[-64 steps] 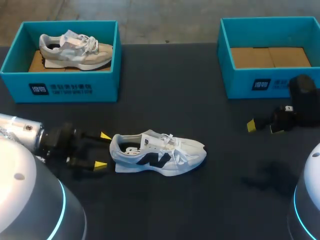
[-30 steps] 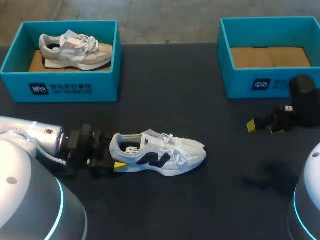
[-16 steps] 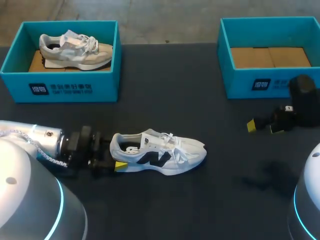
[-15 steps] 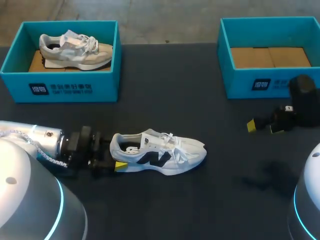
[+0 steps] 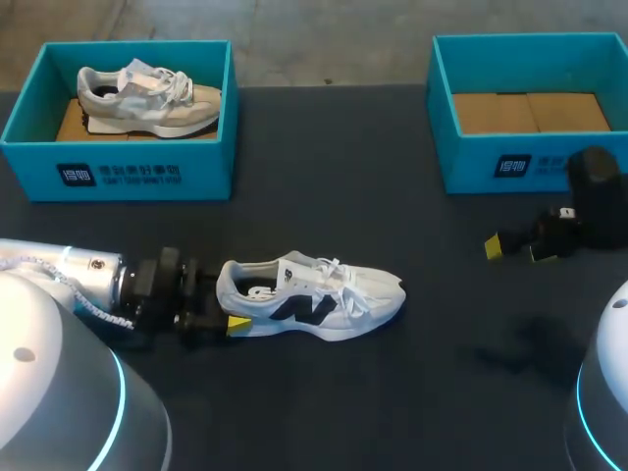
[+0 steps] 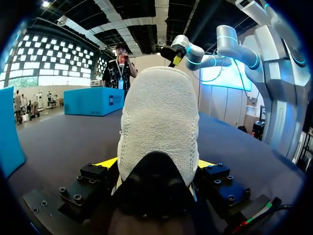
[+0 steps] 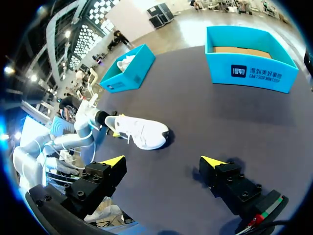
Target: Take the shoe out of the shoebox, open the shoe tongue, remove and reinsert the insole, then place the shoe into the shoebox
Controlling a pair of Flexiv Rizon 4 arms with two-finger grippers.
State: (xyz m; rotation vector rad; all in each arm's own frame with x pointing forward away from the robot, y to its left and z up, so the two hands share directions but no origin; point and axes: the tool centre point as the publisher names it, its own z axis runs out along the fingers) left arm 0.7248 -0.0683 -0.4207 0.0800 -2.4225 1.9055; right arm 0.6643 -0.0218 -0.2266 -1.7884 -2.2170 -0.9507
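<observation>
A white shoe with a dark side logo lies on the dark table, toe pointing right. My left gripper is at its heel. In the left wrist view the heel of the shoe fills the gap of that gripper, and both yellow-tipped fingers press its sides, so it is shut on the shoe. My right gripper hovers open and empty at the right, in front of the empty teal shoebox. From the right gripper the shoe lies well to the left.
A second teal shoebox at the back left holds a grey shoe. Both boxes, the empty one and the other, stand along the table's far edge. Bare tabletop lies between the white shoe and the right gripper.
My left gripper slid right around the shoe's heel and closed on it. The shoe has shifted slightly. The right arm has stayed still.
</observation>
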